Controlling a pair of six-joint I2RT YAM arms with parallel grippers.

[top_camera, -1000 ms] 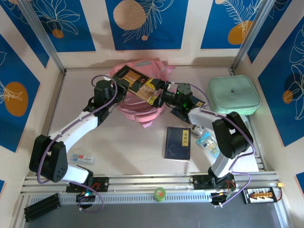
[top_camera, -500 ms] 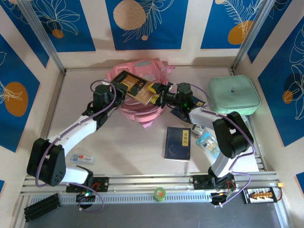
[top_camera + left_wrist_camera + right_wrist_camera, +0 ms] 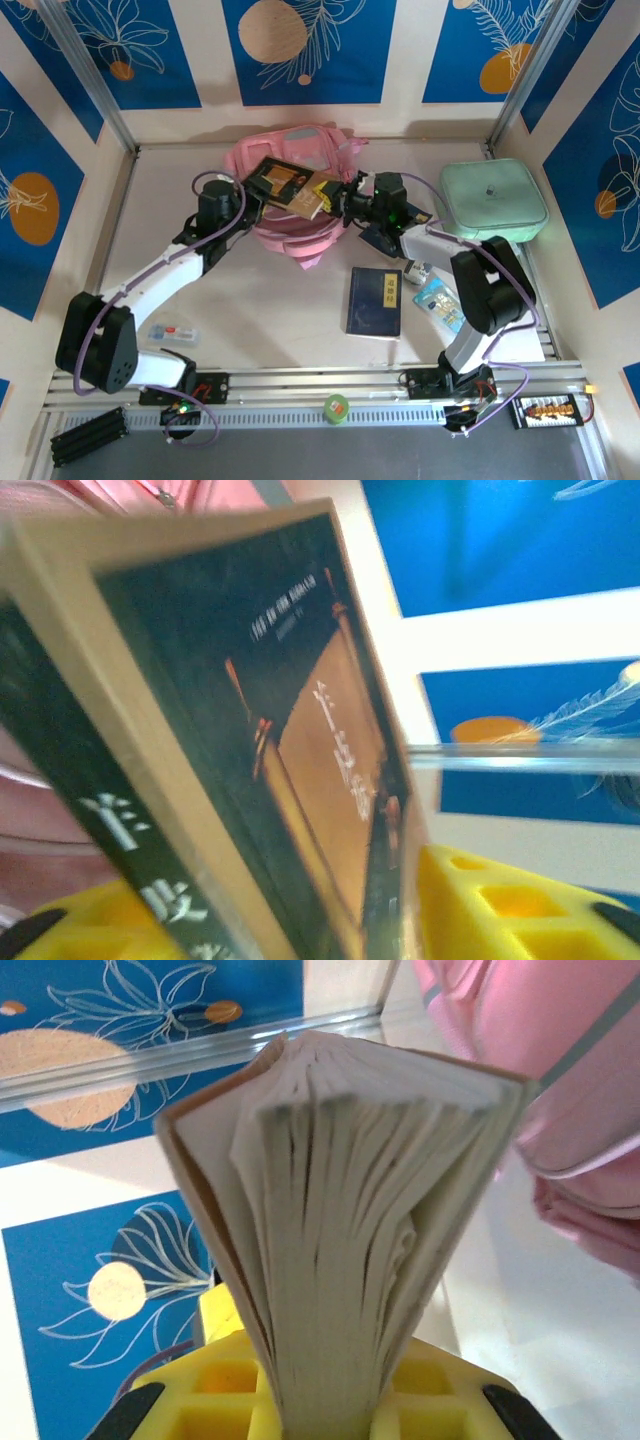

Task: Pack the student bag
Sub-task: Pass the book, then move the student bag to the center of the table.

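Book [image 3: 290, 188] over student bag [image 3: 300, 145] rim, right pincer [image 3: 338, 200] clamping its pages; left pincer [image 3: 255, 188] grip unclear

In the top view the student bag [image 3: 305, 150] lies at upper centre, a book [image 3: 288, 187] across it. At upper right sits a zip case [image 3: 493, 198]. Lower, right of centre, a second book [image 3: 375, 301] lies flat on the table [image 3: 260, 300], with a small packet [image 3: 437, 300] just to its right.
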